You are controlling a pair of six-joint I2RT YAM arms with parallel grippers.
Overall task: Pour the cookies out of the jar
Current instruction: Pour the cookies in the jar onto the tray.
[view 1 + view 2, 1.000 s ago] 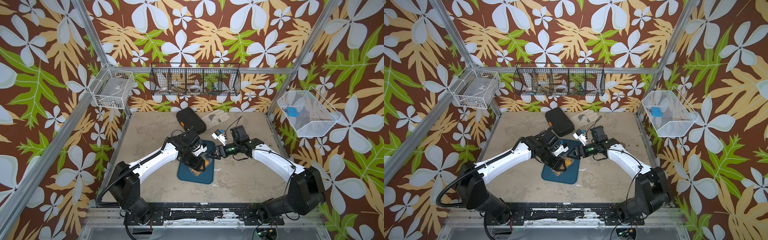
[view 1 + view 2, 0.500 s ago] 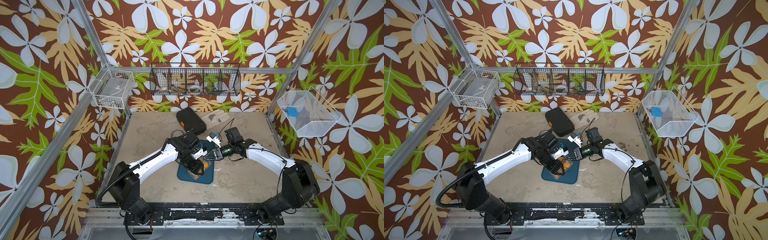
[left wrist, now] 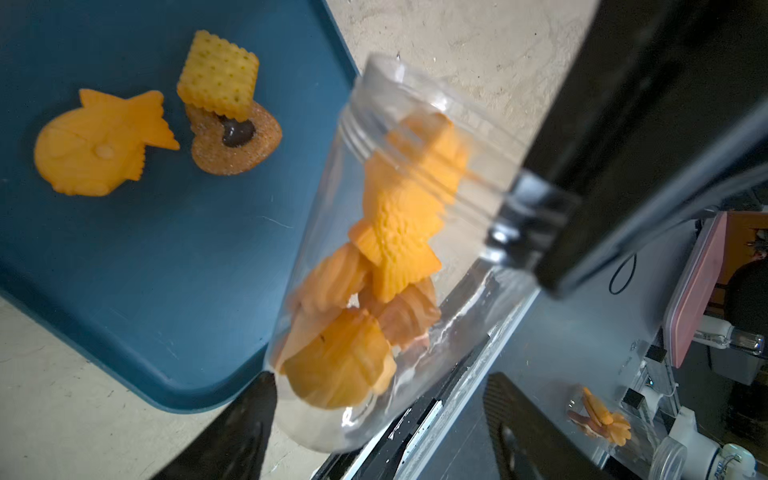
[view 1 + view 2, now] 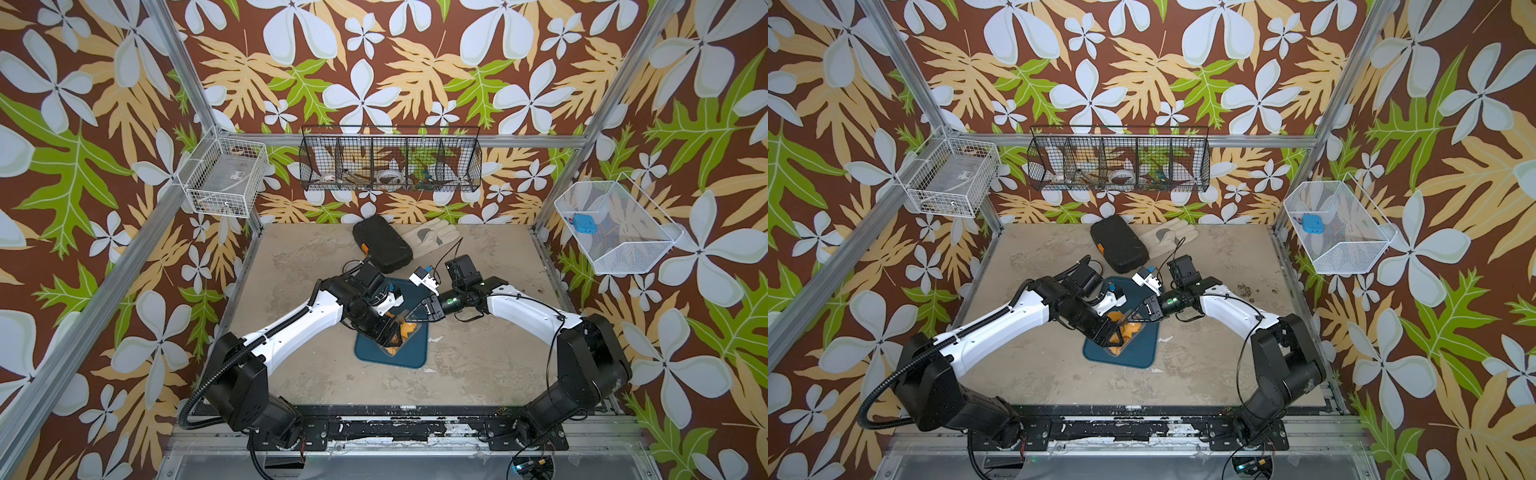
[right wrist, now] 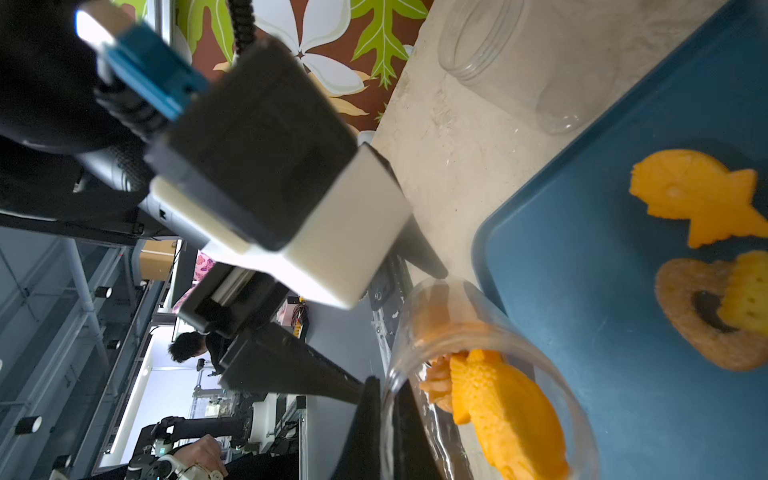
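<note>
Clear jar (image 5: 449,307), rim pinched by right gripper (image 5: 388,399), cookies (image 5: 507,411) inside

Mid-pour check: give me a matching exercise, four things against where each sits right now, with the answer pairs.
Things:
1. square cracker
2. jar with cookies
3. black case
4. small blue object

Places:
A. in the white mesh basket
B. beside the glove
C. rim pinched by the right gripper
D. resting on the heart cookie

Pairs: 1-D, 2-C, 3-B, 4-A

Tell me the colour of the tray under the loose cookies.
Plain dark blue tray, no pattern; shows best in the left wrist view.
</note>
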